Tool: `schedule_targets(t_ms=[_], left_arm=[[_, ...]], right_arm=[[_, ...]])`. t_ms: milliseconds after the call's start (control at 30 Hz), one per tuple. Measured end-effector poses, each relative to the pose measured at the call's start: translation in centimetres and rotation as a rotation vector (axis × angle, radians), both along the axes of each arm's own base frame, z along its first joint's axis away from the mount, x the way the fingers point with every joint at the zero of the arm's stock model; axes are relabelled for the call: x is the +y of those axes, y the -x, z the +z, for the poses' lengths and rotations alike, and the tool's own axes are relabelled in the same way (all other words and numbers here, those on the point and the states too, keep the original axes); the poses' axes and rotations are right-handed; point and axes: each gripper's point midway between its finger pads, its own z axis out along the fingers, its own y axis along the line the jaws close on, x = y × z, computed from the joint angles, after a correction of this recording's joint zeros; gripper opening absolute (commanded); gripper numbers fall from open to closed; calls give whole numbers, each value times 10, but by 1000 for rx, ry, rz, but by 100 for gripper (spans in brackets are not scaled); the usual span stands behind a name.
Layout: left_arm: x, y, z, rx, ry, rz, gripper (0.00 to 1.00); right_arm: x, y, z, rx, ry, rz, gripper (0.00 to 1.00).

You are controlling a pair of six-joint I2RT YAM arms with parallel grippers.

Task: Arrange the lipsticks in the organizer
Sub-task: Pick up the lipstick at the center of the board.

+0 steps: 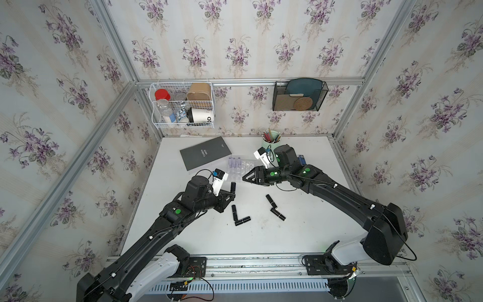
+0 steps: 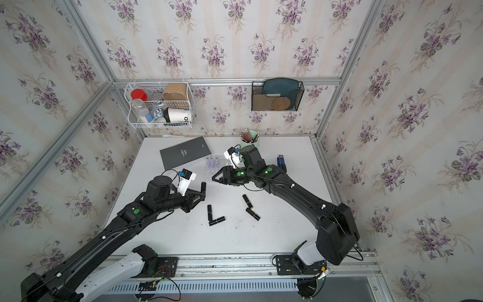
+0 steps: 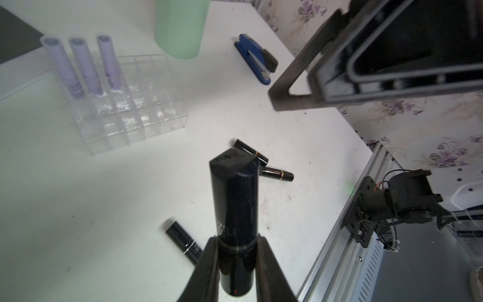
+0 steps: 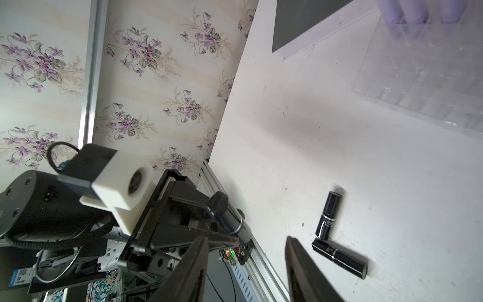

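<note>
My left gripper (image 1: 230,194) (image 3: 236,251) is shut on a glossy black lipstick (image 1: 233,186) (image 3: 235,206), held upright above the table just in front of the organizer (image 1: 243,171) (image 3: 136,112). Three lilac lipsticks (image 1: 234,162) (image 3: 88,68) stand in the organizer's back row. My right gripper (image 1: 244,179) (image 4: 247,245) hovers open and empty by the organizer's near right corner, facing the left gripper. Two black lipsticks (image 1: 234,211) (image 1: 242,221) lie in an L on the table, and two more (image 1: 270,200) (image 1: 277,214) lie to their right.
A dark grey booklet (image 1: 205,153) lies behind the organizer on the left. A mint-green cup of pencils (image 1: 271,141) stands at the back, with a blue stapler (image 3: 256,58) near it. A white wire basket (image 1: 183,104) and a black mesh holder (image 1: 299,95) hang on the back wall.
</note>
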Motion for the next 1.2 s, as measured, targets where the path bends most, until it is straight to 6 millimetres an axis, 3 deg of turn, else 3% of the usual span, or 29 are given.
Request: schedule_targets(t_ms=[167, 367, 767, 1033, 1067, 1200], left_arm=[[-14, 6, 13, -32, 71, -88, 0], [-17, 9, 12, -23, 74, -116, 0], [-20, 7, 13, -19, 68, -129, 0], [-20, 6, 10, -10, 55, -129, 0], [-20, 5, 10, -12, 53, -124, 2], [-17, 0, 12, -14, 41, -90, 46]], right_arm=[[11, 11, 3, 9, 1, 63, 51], [20, 14, 2, -3, 3, 99, 46], [33, 22, -6, 2, 36, 166, 46], [32, 23, -14, 0, 61, 176, 22], [31, 22, -15, 2, 60, 172, 20], [33, 14, -13, 10, 51, 132, 14]])
